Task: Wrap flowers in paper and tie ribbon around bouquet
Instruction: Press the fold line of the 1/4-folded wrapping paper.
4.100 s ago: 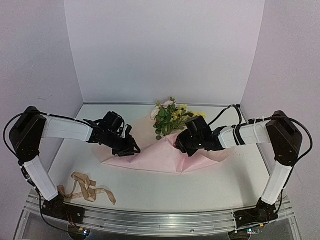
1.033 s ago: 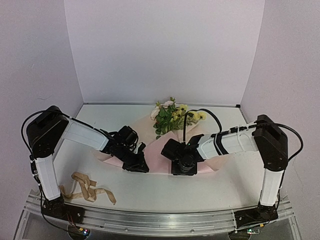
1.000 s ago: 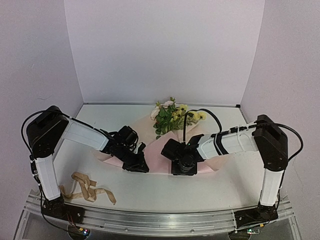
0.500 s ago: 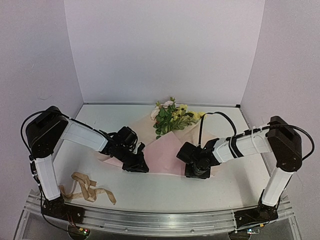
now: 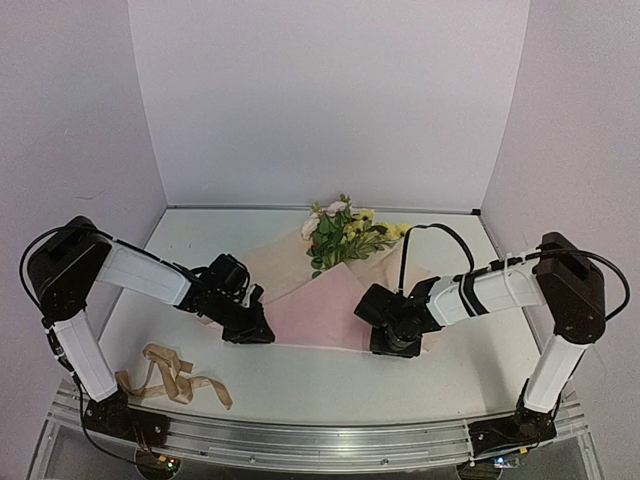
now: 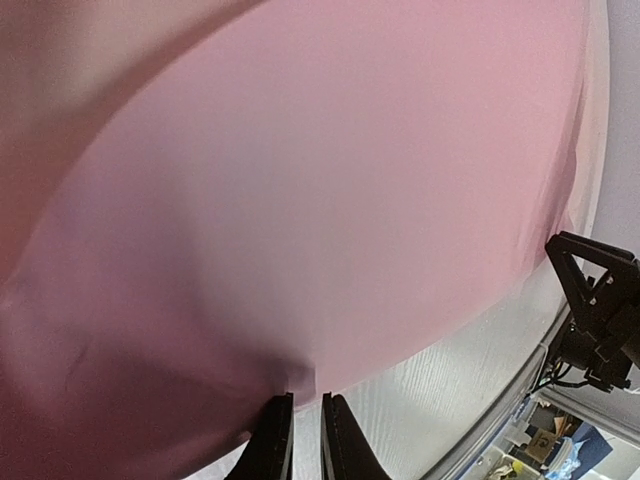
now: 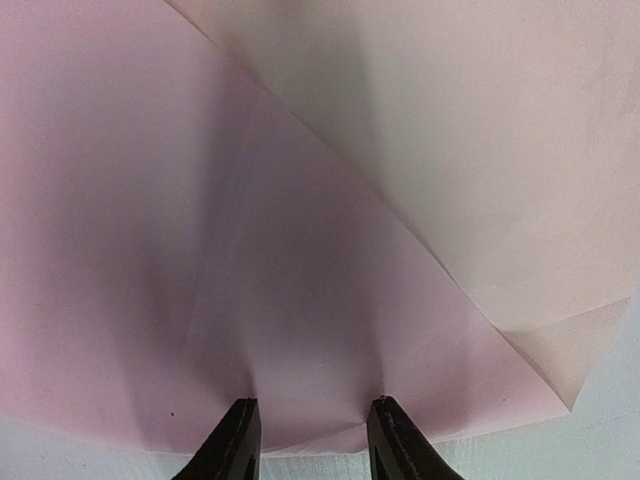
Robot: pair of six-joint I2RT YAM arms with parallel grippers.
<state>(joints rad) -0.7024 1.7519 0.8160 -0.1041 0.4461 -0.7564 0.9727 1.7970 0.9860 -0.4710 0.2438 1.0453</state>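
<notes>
Thin soft pink paper sheet (image 5: 320,310) lies mid-worktop, with a diagonal fold and a paler flap toward 1 o'clock in the right wrist view. Bunch of pale yellow and pinkish-white flowers (image 5: 345,235) with green leaves sticks out at the sheet's 12 o'clock edge; stems hidden. Tan-beige satin ribbon (image 5: 170,375) lies loosely looped at 8 o'clock on the white worktop (image 5: 300,385), well apart from the paper. Left end effector (image 6: 305,400) is at the sheet's 8 o'clock corner, fingers almost pressed together with a thin slit; can't tell if it's pinching the edge. Right end effector (image 7: 312,405) is at the 4 o'clock edge, fingers spread, tips on the paper, gripping nothing.
</notes>
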